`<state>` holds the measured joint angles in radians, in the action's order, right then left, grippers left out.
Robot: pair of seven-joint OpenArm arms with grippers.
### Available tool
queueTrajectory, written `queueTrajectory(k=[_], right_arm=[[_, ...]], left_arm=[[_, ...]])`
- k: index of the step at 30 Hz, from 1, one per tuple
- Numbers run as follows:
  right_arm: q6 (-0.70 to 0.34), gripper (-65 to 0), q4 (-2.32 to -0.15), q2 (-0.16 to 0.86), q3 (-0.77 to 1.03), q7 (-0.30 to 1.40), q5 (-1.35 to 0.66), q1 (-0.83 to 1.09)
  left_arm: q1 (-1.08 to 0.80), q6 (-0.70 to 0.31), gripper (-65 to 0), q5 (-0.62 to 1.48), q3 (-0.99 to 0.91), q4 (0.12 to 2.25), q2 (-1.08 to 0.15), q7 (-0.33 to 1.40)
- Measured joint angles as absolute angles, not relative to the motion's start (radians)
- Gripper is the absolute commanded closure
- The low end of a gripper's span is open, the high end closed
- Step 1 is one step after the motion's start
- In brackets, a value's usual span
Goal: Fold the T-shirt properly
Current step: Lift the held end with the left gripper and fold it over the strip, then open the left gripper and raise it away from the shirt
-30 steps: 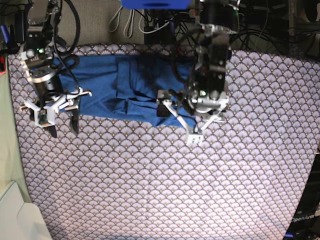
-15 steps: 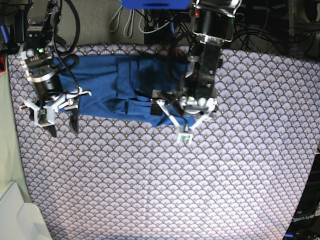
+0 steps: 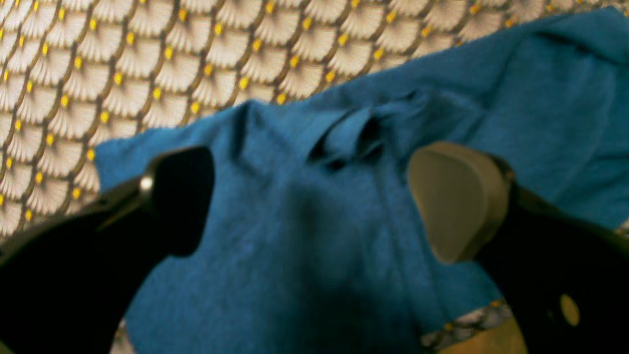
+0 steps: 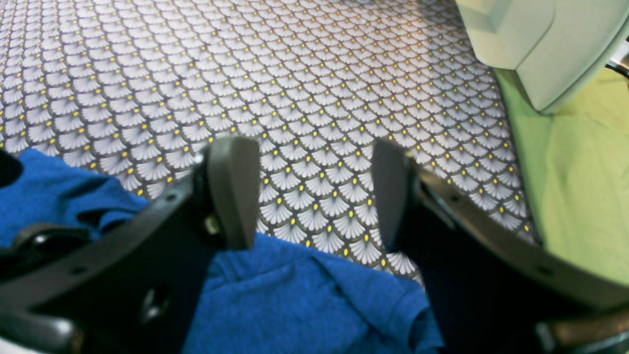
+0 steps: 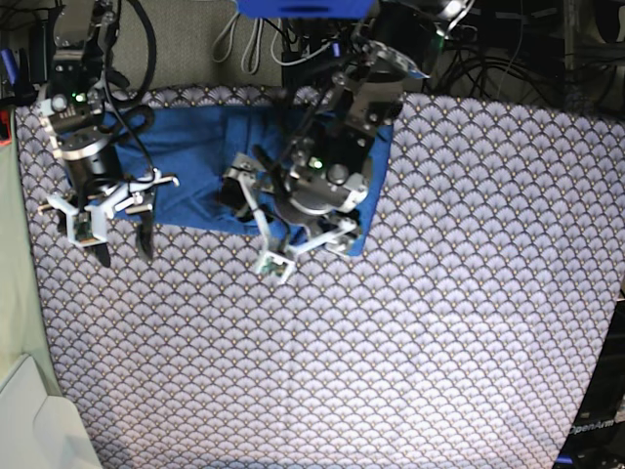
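The blue T-shirt (image 5: 195,147) lies crumpled in a band across the far side of the grey scallop-patterned tablecloth (image 5: 391,342). My left gripper (image 5: 256,220) hovers over the shirt's middle, open wide. In the left wrist view its fingers (image 3: 457,201) straddle a puckered fold of the T-shirt (image 3: 344,137) with nothing between them. My right gripper (image 5: 124,244) hangs at the shirt's left end, open and empty. In the right wrist view the right gripper (image 4: 312,191) sits just past the T-shirt's (image 4: 295,305) hem, over bare cloth.
A white container (image 5: 29,420) sits off the table's near left corner, also seen as a white container (image 4: 530,44) in the right wrist view beside a pale green surface (image 4: 580,196). Cables and dark equipment (image 5: 527,49) crowd the far edge.
My left arm has swung leftward from the shirt's right end to over its middle, jaws still wide open. The right arm has not moved.
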<state>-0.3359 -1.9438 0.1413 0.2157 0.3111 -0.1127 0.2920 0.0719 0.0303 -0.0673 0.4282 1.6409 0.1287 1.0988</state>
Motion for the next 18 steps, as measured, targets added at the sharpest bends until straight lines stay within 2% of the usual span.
queueTrajectory(k=[10, 14, 18], right_arm=[[-0.336, -36.9, -1.944, 0.141, 0.216, 0.311, -0.113, 0.292], [-0.336, -36.9, -1.944, 0.144, 0.218, 0.311, -0.112, 0.292], [-0.335, -36.9, -1.944, 0.141, 0.27, 0.308, -0.112, 0.292]], left_arm=[[0.077, 0.03, -65.0, -0.238, 0.42, 1.552, 0.102, 1.088], [0.034, 0.023, -65.0, -0.236, 0.266, 1.592, 0.112, 1.086], [0.034, 0.027, -65.0, -0.166, 0.109, 1.723, 0.104, 1.092]])
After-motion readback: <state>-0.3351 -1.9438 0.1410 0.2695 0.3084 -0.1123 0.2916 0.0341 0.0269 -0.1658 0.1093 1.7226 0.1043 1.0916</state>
